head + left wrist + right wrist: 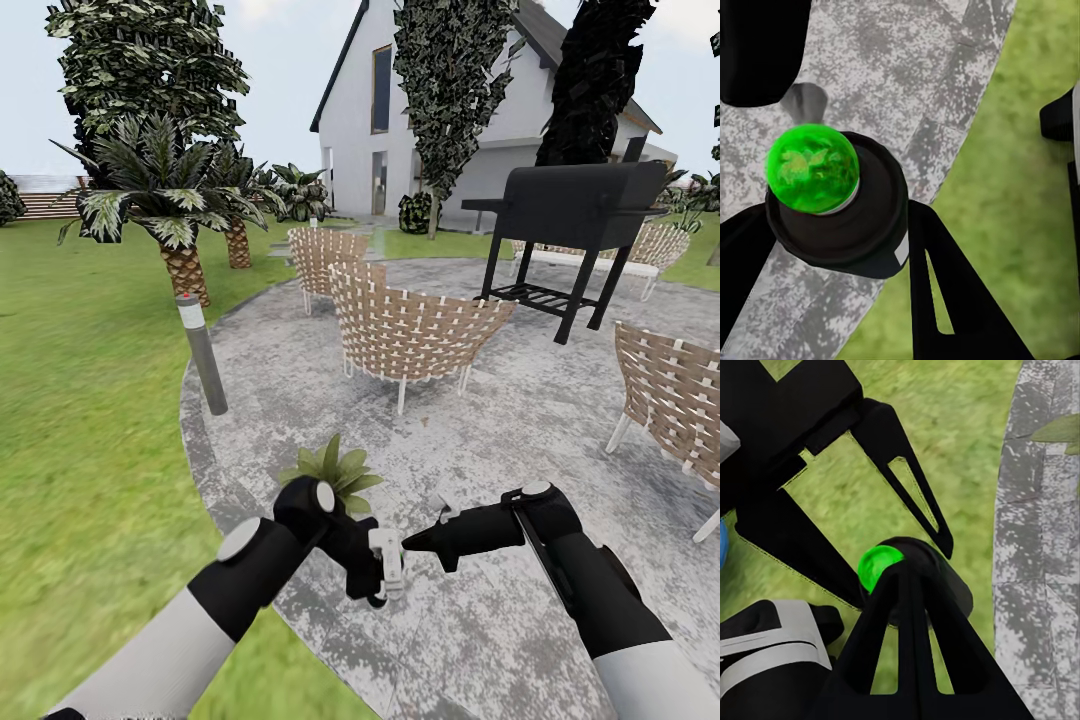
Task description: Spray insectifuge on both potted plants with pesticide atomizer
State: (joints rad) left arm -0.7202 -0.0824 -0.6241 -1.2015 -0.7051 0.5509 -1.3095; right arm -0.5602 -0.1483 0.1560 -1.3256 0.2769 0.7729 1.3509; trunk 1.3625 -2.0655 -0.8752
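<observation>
The left gripper (832, 247) pinches the pesticide atomizer (844, 217), a round dark bottle with a glossy green domed cap, above the mottled grey patio's (560, 420) curved edge. The right gripper's (425, 540) state is unclear. One leafy potted plant (335, 470) sits near that edge.

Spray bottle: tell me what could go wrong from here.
1. The right claw points its tips right at the spray bottle held in the left claw. A nudge could twist or knock the bottle loose onto the paving.
2. The small plant sits behind the left arm, partly hidden. The bottle may not be aimed at it, so the spray might miss some leaves.
</observation>
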